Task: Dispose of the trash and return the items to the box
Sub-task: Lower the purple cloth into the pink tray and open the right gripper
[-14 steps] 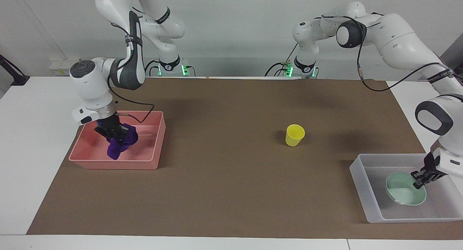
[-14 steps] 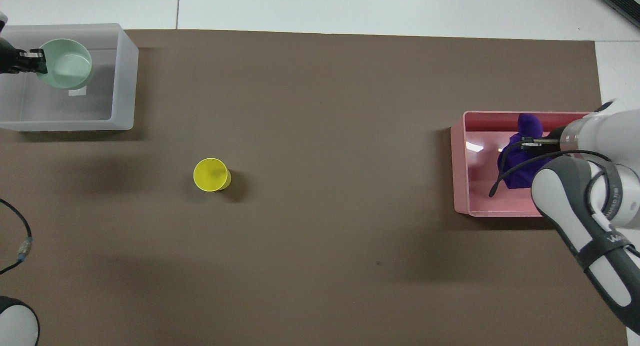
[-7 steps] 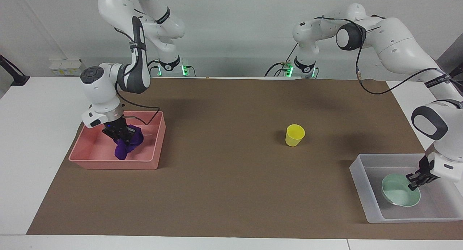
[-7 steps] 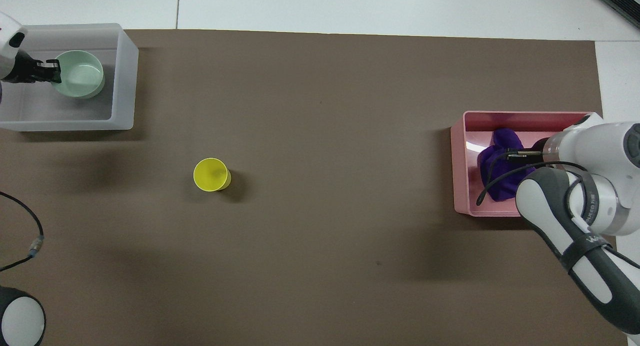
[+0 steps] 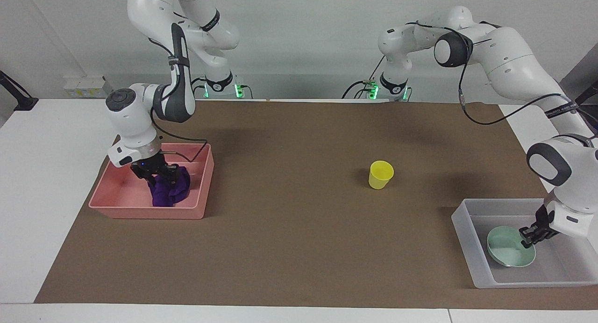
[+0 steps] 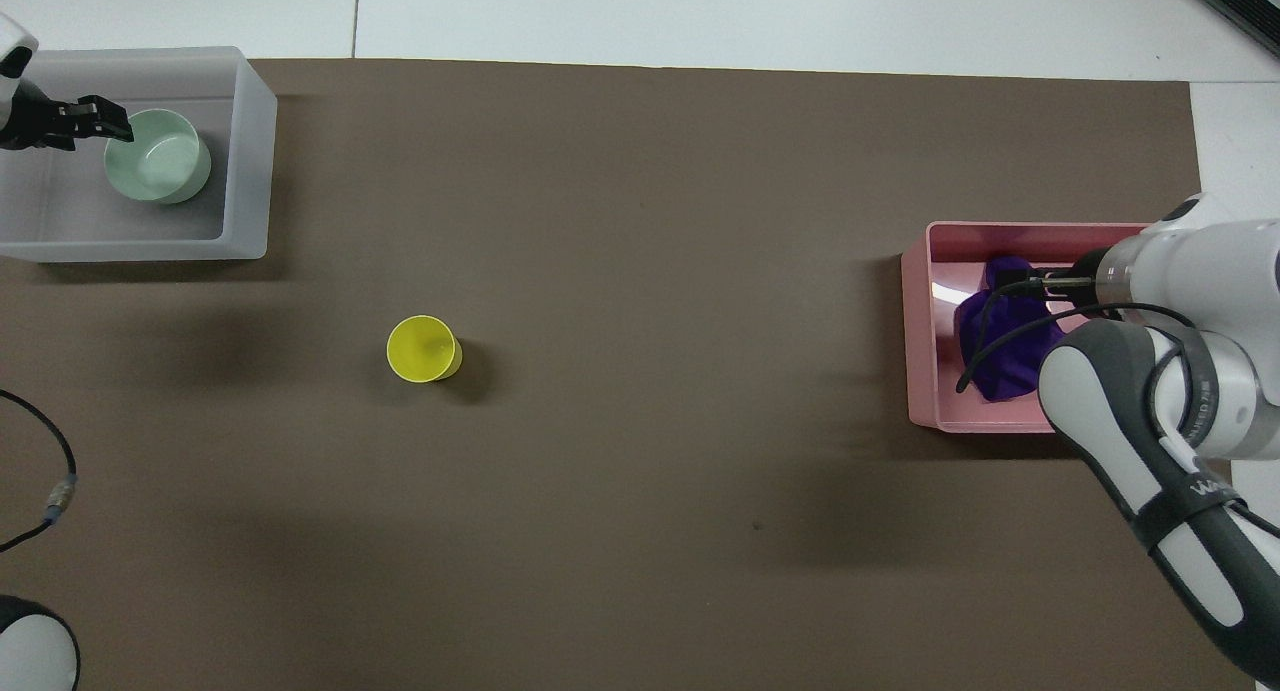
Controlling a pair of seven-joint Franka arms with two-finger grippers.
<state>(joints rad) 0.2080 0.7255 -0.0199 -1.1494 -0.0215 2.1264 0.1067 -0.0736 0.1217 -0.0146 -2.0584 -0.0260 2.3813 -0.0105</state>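
The purple cloth wad (image 5: 169, 190) lies in the pink tray (image 5: 149, 213), also seen in the overhead view (image 6: 1000, 343). My right gripper (image 5: 156, 172) is open just above the wad; my arm hides part of it from overhead. The mint-green bowl (image 5: 508, 250) sits in the translucent box (image 5: 463, 234), at the box's end toward the table's middle (image 6: 160, 161). My left gripper (image 5: 530, 236) is open at the bowl's rim (image 6: 105, 121). The yellow cup (image 5: 380, 174) stands upright on the brown mat, nearer to the robots than the box (image 6: 424, 348).
The box (image 6: 250, 161) is at the left arm's end of the table, the pink tray (image 6: 920, 341) at the right arm's end. A brown mat (image 5: 289, 220) covers the table between them. A loose cable (image 6: 55, 491) hangs by the left arm.
The right gripper carried the cloth toward the tray's inner end, lowered it and opened. The left gripper set the bowl down in the box and let go.
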